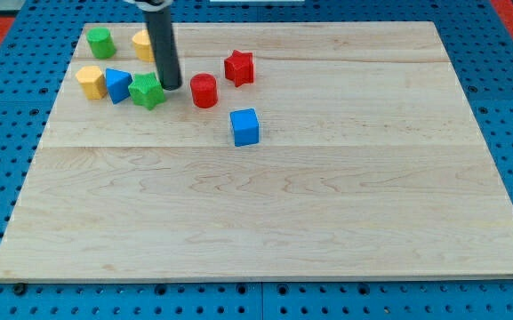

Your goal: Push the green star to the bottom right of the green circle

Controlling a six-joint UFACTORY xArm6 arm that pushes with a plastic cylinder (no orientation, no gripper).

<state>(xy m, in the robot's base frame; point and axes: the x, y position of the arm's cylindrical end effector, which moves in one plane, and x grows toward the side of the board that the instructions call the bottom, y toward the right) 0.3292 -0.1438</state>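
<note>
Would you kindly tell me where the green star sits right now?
The green star lies in the view's upper left, touching the blue block on its left, with my tip just to its right.

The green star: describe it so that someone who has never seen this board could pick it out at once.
Look at the wooden board's top-left corner, where most blocks cluster. The green star lies just right of the blue block, with my tip at its right edge. The only other green piece, the green circle, is round and nearer the view's top.

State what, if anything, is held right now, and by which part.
Nothing is held. I have only a rod; my tip rests on the board just to the view's right of the green star, close against it, with no grasp.
</note>
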